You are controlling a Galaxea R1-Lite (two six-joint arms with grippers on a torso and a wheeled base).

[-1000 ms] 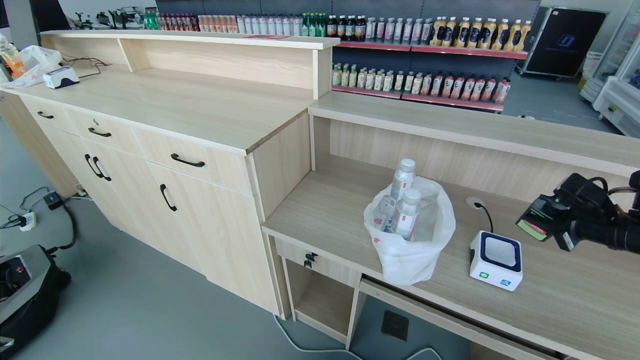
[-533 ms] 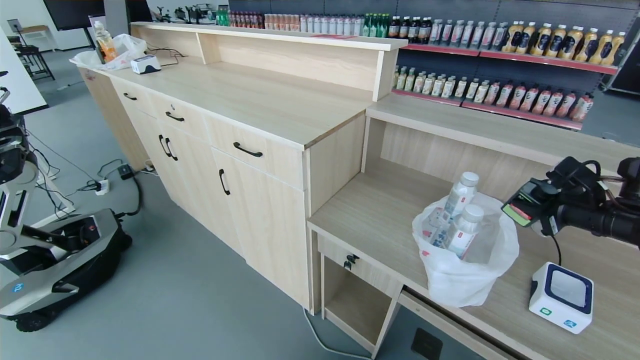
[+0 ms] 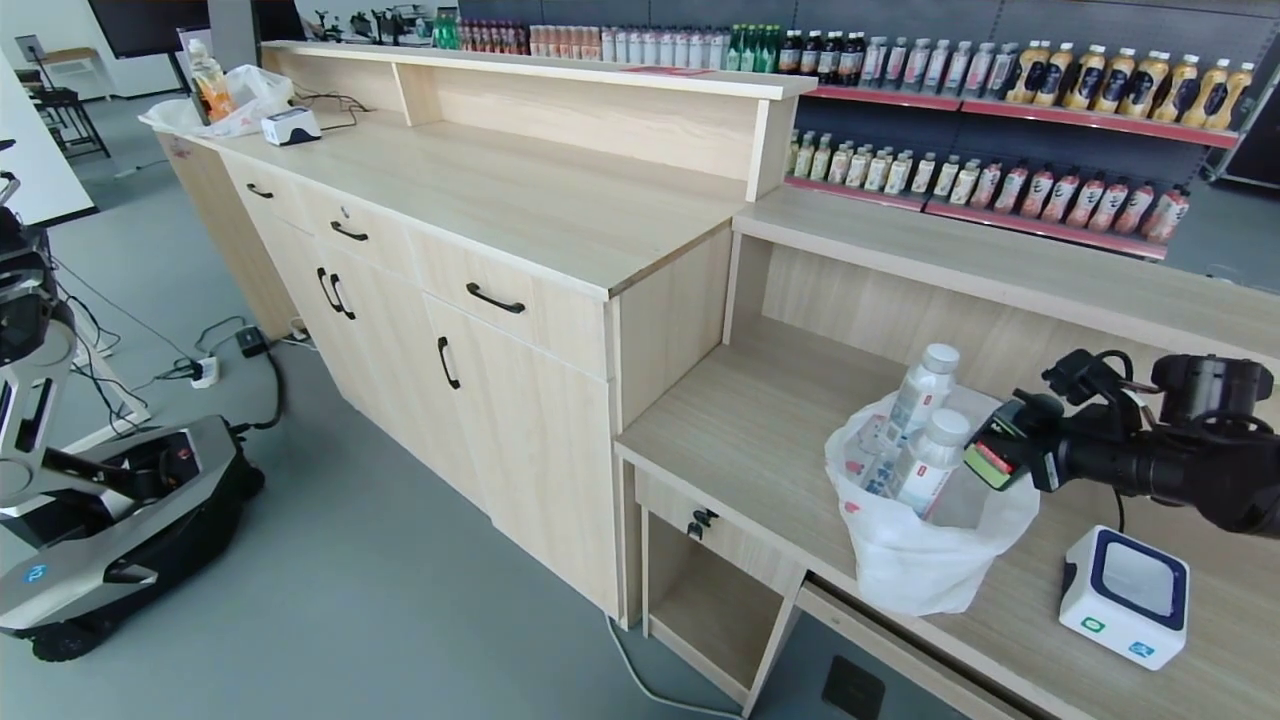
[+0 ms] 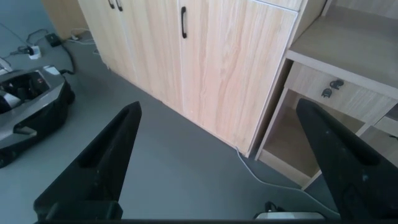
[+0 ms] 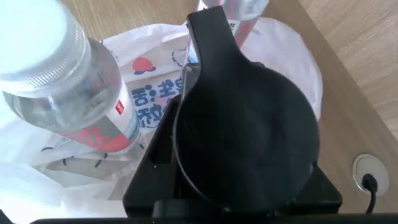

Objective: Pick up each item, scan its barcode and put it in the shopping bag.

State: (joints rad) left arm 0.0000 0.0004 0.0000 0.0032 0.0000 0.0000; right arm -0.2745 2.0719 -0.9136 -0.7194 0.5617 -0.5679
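A white shopping bag (image 3: 925,560) stands on the low desk (image 3: 740,430) with two white-capped bottles (image 3: 928,452) upright in it. My right gripper (image 3: 1000,455) hangs at the bag's right rim, shut on a small dark item (image 3: 992,462) with a green and red face. In the right wrist view that dark item (image 5: 245,137) sits just above the bag (image 5: 292,50) and beside a bottle (image 5: 74,93). The white scanner (image 3: 1125,597) lies right of the bag. My left gripper (image 4: 230,155) is open over the grey floor, holding nothing.
A taller cabinet counter (image 3: 520,200) with drawers adjoins the desk's left side. A raised ledge (image 3: 1000,260) runs behind the desk, with drink shelves (image 3: 980,185) beyond. Another bag (image 3: 225,105) and scanner (image 3: 290,125) sit on the far counter end. A robot base (image 3: 110,520) stands on the floor.
The head camera swung between the first two frames. Since then my right gripper has moved left and down with the dark item, from above the scanner's side to the bag's rim.
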